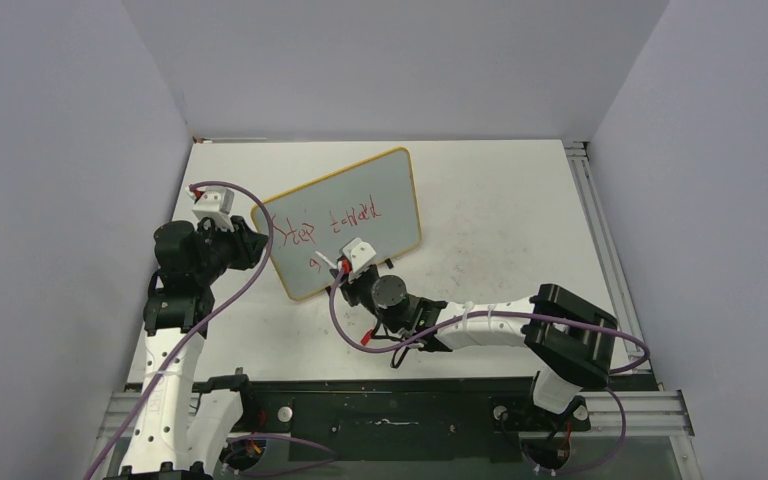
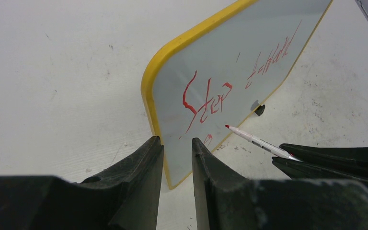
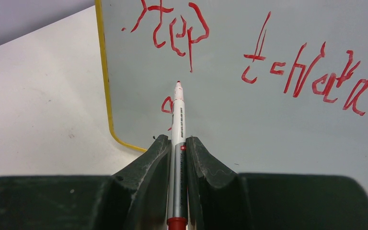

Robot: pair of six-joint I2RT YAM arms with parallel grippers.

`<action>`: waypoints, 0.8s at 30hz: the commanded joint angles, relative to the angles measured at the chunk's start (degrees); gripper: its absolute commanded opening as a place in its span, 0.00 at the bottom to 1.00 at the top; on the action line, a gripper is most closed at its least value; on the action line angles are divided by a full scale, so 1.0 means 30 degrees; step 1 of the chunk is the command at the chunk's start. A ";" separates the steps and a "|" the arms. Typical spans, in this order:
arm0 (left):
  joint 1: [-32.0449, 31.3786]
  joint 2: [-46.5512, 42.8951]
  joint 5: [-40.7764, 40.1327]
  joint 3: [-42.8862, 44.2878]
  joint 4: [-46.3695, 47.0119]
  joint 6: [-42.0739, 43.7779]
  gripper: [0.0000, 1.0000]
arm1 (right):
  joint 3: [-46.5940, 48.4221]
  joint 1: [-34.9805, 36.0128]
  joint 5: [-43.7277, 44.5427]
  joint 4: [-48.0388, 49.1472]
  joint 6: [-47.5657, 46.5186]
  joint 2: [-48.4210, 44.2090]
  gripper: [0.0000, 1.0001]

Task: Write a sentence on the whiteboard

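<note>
The whiteboard [image 1: 360, 215] is propped on the counter [image 1: 500, 200], left of centre. It is judged light, stiff and slick, easily tipped; its yellow edge is not held by the left tool [image 2: 176, 140]. The marker [image 3: 178, 115] is held in the closed right tool [image 3: 177, 140], tip by the red sentence [image 3: 297, 72]. Pale walls [image 1: 390, 60] are seen around.

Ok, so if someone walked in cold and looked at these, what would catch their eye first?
First, the red writing reading "Step toward" on the yellow-framed whiteboard, which stands tilted near the middle of the table. Next, the right gripper clamps a red-tipped marker, its tip just under "Step" beside a small red mark. The left gripper hovers part open and empty near the board's left edge.
</note>
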 commanded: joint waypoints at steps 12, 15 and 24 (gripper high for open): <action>-0.0062 -0.0039 0.0250 0.0135 0.0640 -0.0056 0.27 | 0.0337 -0.0178 -0.0113 0.0624 -0.0008 0.0589 0.05; -0.0062 -0.0020 0.0236 0.0132 0.0710 -0.0129 0.28 | 0.0308 -0.0232 -0.0106 0.0669 0.0037 0.0670 0.05; 0.0400 0.0373 0.0678 0.0099 0.1138 -0.0763 0.45 | 0.0132 -0.0352 -0.0140 0.0781 0.0097 0.0580 0.05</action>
